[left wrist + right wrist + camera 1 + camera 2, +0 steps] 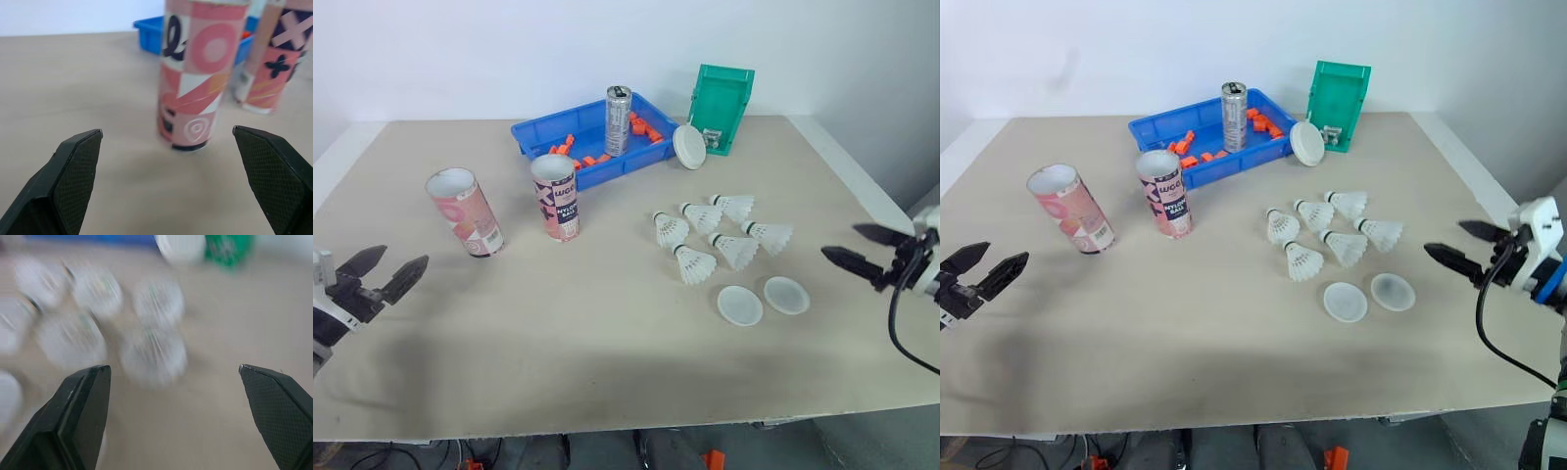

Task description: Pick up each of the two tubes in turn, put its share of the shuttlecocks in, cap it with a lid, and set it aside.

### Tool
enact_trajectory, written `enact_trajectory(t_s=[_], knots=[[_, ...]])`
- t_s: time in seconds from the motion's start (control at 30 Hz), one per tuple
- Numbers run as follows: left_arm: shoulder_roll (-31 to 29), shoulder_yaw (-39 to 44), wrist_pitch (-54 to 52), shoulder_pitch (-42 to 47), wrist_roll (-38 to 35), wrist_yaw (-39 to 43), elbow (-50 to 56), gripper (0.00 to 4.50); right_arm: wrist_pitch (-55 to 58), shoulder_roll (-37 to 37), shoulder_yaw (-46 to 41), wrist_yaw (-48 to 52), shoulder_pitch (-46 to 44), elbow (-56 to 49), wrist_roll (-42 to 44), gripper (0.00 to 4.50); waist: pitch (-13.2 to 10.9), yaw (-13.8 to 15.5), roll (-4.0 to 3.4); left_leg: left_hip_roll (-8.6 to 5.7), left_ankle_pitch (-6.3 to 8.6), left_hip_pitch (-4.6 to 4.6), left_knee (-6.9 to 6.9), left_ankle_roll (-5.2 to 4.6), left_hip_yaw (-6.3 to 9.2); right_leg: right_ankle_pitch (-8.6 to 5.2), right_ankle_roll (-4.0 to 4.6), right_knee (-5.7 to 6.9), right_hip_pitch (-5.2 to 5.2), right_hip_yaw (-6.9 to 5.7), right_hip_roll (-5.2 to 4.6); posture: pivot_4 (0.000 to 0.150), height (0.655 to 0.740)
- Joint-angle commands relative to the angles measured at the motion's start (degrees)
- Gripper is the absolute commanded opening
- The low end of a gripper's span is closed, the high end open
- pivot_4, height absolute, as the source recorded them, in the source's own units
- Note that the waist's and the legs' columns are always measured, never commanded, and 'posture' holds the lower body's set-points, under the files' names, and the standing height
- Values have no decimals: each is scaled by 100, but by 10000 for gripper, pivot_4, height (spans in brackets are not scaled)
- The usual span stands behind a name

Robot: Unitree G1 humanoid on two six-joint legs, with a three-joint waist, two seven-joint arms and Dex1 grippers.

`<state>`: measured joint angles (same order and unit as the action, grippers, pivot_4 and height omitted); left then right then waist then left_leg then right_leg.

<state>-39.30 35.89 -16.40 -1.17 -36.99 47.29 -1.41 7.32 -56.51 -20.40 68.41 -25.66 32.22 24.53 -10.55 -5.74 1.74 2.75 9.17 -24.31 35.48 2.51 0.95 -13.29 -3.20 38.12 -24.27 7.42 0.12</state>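
Left eye view: on a beige tabletop, two open-topped cardboard tubes standing at ten o'clock: a pink patterned tube and, at its three o'clock, a pink-and-navy patterned tube. Toward three o'clock, six white feathered shuttlecocks in a loose cluster. At four, two round white plastic lids flat, side by side. At twelve, a blue plastic tray with a silver drinks can upright inside. At one, a green plastic bin. Left gripper at the nine o'clock edge and right gripper at the three o'clock edge, fingers released and spread wide, grasping nothing.
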Motion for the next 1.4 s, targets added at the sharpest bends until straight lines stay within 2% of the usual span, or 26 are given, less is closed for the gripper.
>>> enact_trajectory(t_s=[0.03, 0.07, 0.2, 0.5, 0.67, 1.07, 1.4], knots=[[-61, -99, 600, 187, 292, 233, -312, 44556, 435, 123, -111, -40, 93, -1460, 482, 44998, 0, 2, 1, 1, 0, 0, -1, 0, 1, 0, 0, 0, 0, -1, 0, 1500, 7400], [-66, -135, 710, 228, 349, 274, -405, 44556, 529, 169, -110, -75, 159, -1713, 548, 44998, 1, 4, 4, 1, 0, 0, -2, 0, 2, -1, 1, 0, 0, -1, 1, 1500, 7400], [-80, -457, 1311, 814, 693, 461, -1252, 44556, 1287, 864, 492, -490, 375, -3922, 1214, 44998, 3, 19, 6, 2, 0, -4, -4, 0, 7, -2, 0, -1, 0, -3, 3, 1500, 7400], [-60, -1188, 2094, 1873, 1185, 1020, -2789, 44556, 2096, 1622, 1725, -1371, 434, -5755, 1176, 44998, 9, 74, 17, 0, 0, -25, -1, 0, 12, -4, -5, -3, -11, -6, 1, 1500, 7400], [-53, -1359, 2444, 2396, 1315, 1186, -3591, 44556, 2381, 1940, 2204, -1927, 287, -6055, 919, 44998, 9, 86, 17, 9, 0, -28, -3, 0, 22, -3, -1, 0, -15, -15, 12, 1500, 7400], [133, -1927, 3136, 3914, 1898, 1594, -5650, 44556, 2941, 2274, 2176, -2407, 285, -6796, 1553, 44998, 12, 150, 22, 8, 0, -37, 0, -1, 33, -2, -4, -1, -13, -19, 19, 1500, 7400], [324, -2052, 3294, 4549, 2186, 1500, -6491, 44556, 3047, 2340, 2086, -2736, 527, -7008, 1742, 44998, 12, 150, 24, 9, 0, -42, 0, -1, 45, 8, -28, 0, -13, -20, 26, 1500, 7400]])
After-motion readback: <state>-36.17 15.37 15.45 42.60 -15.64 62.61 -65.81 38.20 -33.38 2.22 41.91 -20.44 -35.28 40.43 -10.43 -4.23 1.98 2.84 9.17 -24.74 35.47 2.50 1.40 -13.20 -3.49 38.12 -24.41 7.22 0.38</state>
